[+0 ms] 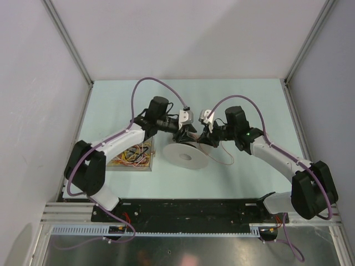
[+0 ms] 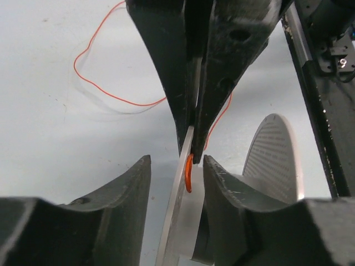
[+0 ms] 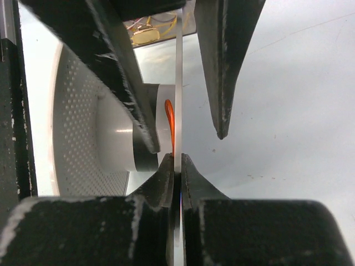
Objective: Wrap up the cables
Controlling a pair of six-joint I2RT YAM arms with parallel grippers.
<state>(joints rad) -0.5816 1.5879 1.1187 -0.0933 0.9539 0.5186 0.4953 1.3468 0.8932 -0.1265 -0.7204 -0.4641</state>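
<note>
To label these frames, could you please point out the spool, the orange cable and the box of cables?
spool (image 1: 175, 153), top view, on its upper flange.
orange cable (image 3: 170, 124), right wrist view, on the end at the spool flange.
box of cables (image 1: 130, 168), top view, on its near wall.

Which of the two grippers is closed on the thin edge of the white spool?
The right gripper: its jaws pinch the spool flange, while the left gripper stands open around it.

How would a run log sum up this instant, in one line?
right gripper shut on spool flange | left gripper open, straddling that flange | orange cable not yet wound on spool, tail loose on table
</note>
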